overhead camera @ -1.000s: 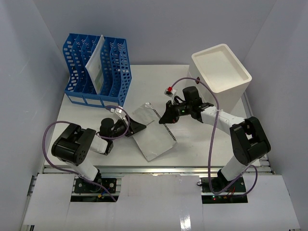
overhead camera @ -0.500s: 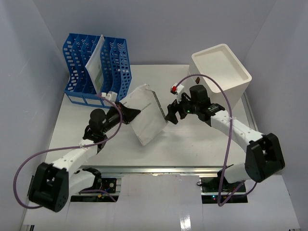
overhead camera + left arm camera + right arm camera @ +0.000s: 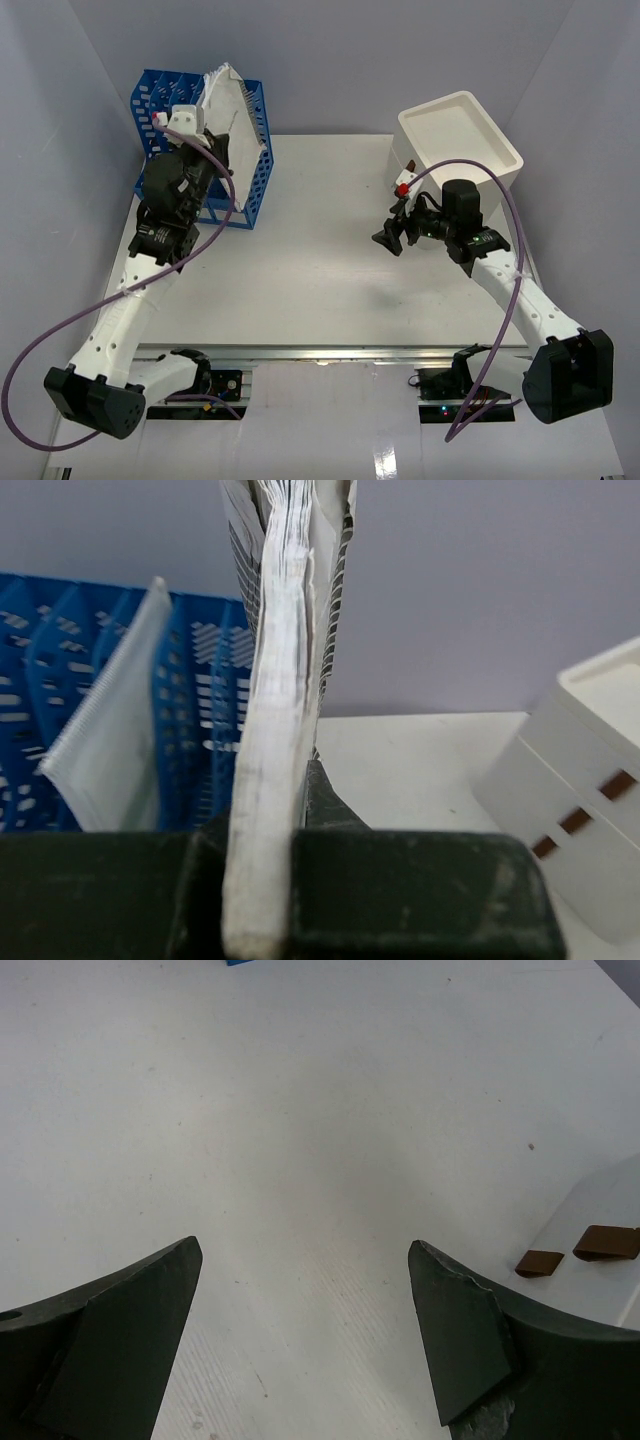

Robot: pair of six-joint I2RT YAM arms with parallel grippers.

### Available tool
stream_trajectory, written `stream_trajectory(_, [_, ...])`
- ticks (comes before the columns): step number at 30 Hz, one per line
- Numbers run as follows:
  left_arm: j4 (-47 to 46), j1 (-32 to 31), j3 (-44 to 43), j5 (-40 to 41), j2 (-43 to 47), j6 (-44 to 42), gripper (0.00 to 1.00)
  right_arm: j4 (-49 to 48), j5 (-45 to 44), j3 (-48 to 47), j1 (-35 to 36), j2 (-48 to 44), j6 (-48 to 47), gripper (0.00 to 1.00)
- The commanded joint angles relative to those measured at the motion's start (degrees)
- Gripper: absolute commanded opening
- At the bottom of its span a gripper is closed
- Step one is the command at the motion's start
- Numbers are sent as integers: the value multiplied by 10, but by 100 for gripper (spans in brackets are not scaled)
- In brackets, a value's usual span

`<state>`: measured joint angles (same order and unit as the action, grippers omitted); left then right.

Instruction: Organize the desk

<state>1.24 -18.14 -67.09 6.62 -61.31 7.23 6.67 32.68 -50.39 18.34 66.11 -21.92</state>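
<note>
Spiral notebook [image 3: 275, 730]: light, thin, floppy; pinched edge-on in the closed left claw [image 3: 262, 880] over the blue file rack [image 3: 150, 95], probably best held near its spine. Right claw [image 3: 300, 1340] gapes empty above the white desk [image 3: 320, 290].

Left arm [image 3: 115, 325] and right arm [image 3: 525, 300]: white links, black joint housings, black shoulder blocks. One purple cable [image 3: 516, 250] loops along each arm. A red-and-white tag [image 3: 403, 188] sits at each wrist. Jaws are dark, matte and wedge-shaped, with one edge scuffed.
</note>
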Motion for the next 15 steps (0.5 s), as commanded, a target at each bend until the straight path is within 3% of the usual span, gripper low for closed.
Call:
stream_trajectory(1, [-8, 44, -99, 51, -53, -95, 0, -10, 54, -1, -14, 1, -12, 90])
stream_trajectory(7, [-77, 114, -154, 16, -128, -91, 0, -10, 68, 3, -25, 7, -11, 90])
stream_trajectory(15, [-99, 128, -170, -19, -199, -84, 0, -9, 61, 3, -29, 16, -18, 90])
